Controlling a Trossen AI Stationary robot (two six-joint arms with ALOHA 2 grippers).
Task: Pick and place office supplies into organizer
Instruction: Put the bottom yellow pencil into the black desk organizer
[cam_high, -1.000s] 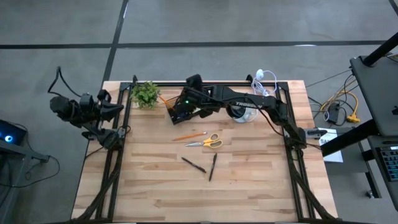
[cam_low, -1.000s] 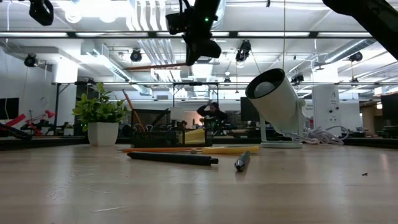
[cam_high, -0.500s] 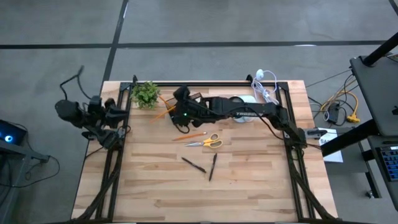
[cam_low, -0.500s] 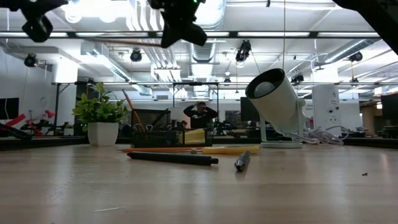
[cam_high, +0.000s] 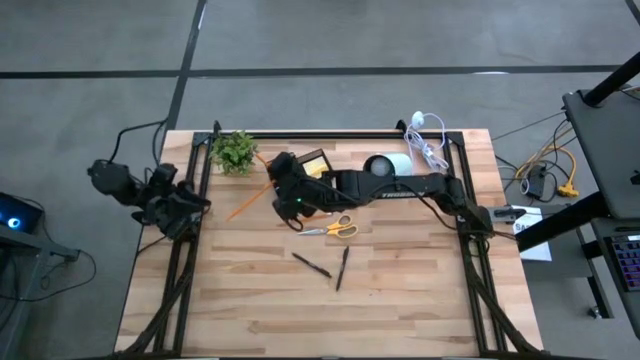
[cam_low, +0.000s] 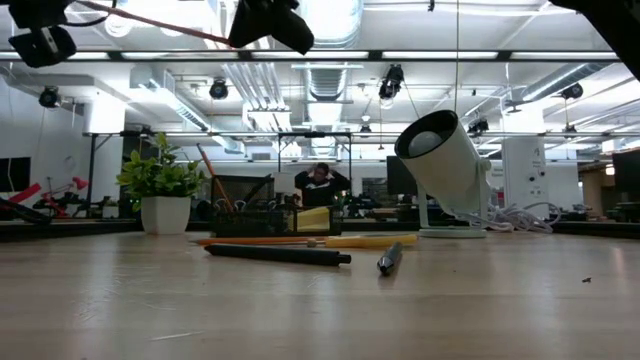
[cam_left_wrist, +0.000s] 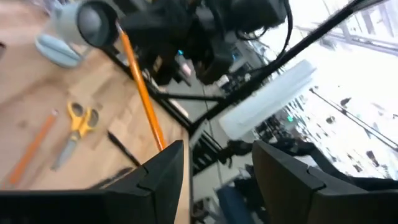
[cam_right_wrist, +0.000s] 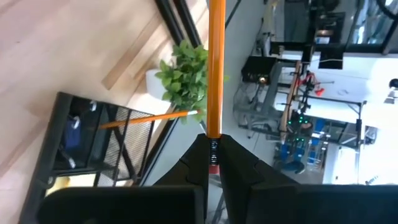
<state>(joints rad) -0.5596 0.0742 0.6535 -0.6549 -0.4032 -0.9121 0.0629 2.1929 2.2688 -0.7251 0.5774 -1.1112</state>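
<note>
My right gripper (cam_right_wrist: 212, 163) is clamped on a thin orange pencil (cam_high: 247, 199), held above the wooden table (cam_high: 400, 300) near its far-left corner. The black divided organizer tray (cam_high: 312, 163) sits beyond, at the far edge. My left gripper (cam_left_wrist: 217, 168), fingers apart, waits over the left edge.

Orange pencil (cam_high: 245, 201) airborne, clamped

My table (cam_high: 250, 300) was pale wood, butcher-block strips with a low sheen. The pencil (cam_right_wrist: 216, 62) I held looked smooth, glossy orange. My right gripper (cam_right_wrist: 213, 163) fingers were matt black plastic. The organizer (cam_right_wrist: 93, 146) was black wire mesh, the lamp (cam_low: 445, 160) smooth white plastic, the scissors (cam_high: 332, 228) bright metal with yellow handles.
</note>
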